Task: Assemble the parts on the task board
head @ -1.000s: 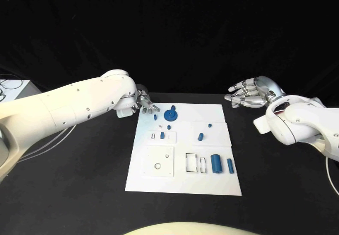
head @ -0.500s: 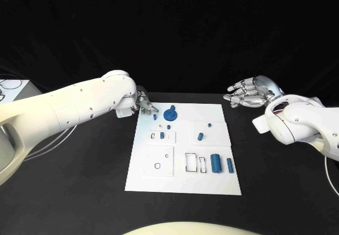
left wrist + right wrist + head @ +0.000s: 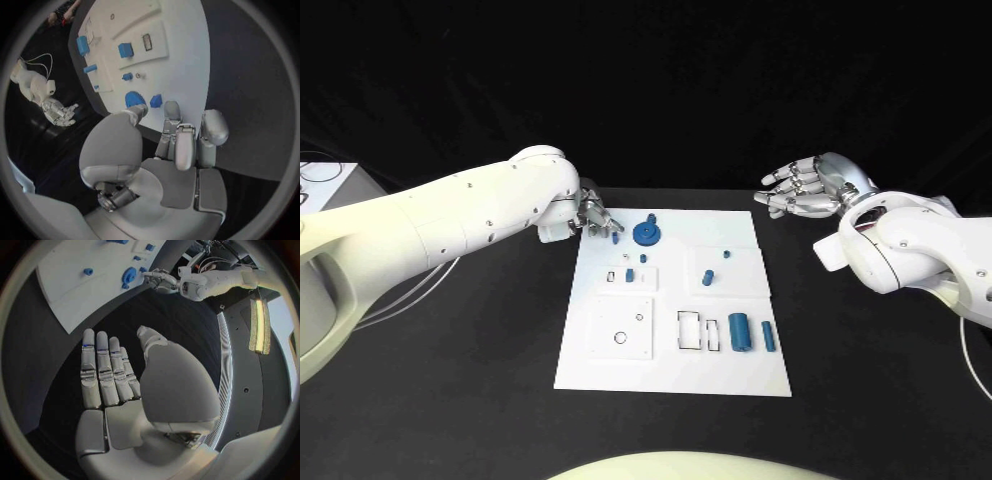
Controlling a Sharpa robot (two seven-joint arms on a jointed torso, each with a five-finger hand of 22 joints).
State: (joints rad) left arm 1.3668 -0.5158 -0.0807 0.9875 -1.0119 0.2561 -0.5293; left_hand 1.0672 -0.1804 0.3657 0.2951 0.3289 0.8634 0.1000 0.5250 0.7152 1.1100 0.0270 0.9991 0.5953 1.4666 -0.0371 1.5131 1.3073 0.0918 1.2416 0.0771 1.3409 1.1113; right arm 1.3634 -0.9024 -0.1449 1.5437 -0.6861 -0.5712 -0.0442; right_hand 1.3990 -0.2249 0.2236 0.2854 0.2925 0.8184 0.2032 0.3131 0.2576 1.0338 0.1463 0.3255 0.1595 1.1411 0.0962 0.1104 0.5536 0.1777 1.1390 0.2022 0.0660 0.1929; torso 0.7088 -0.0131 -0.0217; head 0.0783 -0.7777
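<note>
The left hand (image 3: pixel 599 216) reaches, fingers apart and empty, for the small blue part (image 3: pixel 617 238) at the task board's (image 3: pixel 675 375) far-left corner, and a clumsy fingertip could knock it off while the right hand (image 3: pixel 805 190) hangs open, well clear

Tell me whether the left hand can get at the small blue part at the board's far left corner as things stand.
Probably yes. The left hand hovers at the task board's far left corner with fingers apart, right beside the small blue part. Nothing lies between them; the round blue part sits off to the side.

Task board (image 3: pixel 672 370) was white; parts (image 3: pixel 740 333) blue; table (image 3: pixel 473 380) black; both arms white, hands (image 3: pixel 805 192) silver.
</note>
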